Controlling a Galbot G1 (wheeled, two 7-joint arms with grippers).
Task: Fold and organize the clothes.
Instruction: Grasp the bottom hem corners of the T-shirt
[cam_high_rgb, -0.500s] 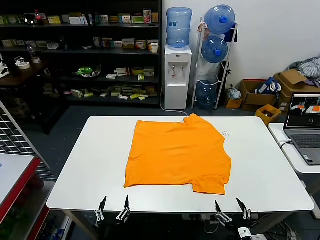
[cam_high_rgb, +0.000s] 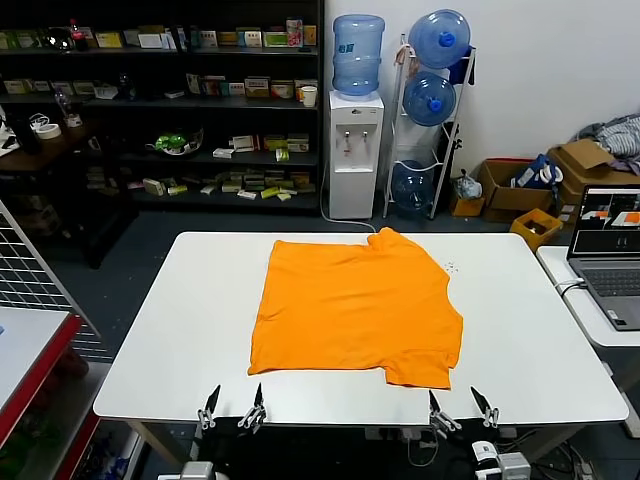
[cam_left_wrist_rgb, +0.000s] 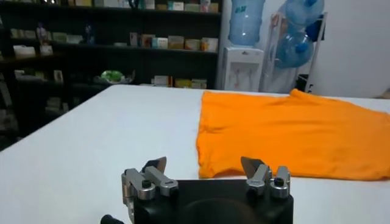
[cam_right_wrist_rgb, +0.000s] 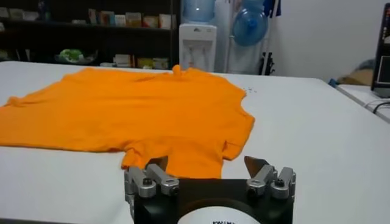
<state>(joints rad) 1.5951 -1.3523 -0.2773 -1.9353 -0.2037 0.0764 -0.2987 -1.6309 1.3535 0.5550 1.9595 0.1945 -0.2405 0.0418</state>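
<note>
No lettering could be read on the orange T-shirt (cam_high_rgb: 355, 308), which lay flat at the middle of the white table (cam_high_rgb: 150, 340). The left gripper (cam_high_rgb: 232, 412) stood wide open and empty at the near edge, the shirt toward its one o'clock. The right gripper (cam_high_rgb: 462, 408) also stood wide and empty, the shirt toward its eleven o'clock.

white table (cam_high_rgb: 160, 340), water dispenser (cam_high_rgb: 356, 150), laptop (cam_high_rgb: 608, 250)

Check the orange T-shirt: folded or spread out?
Spread out: the orange T-shirt lies flat on the table, both sleeves showing, near right and far right.
</note>
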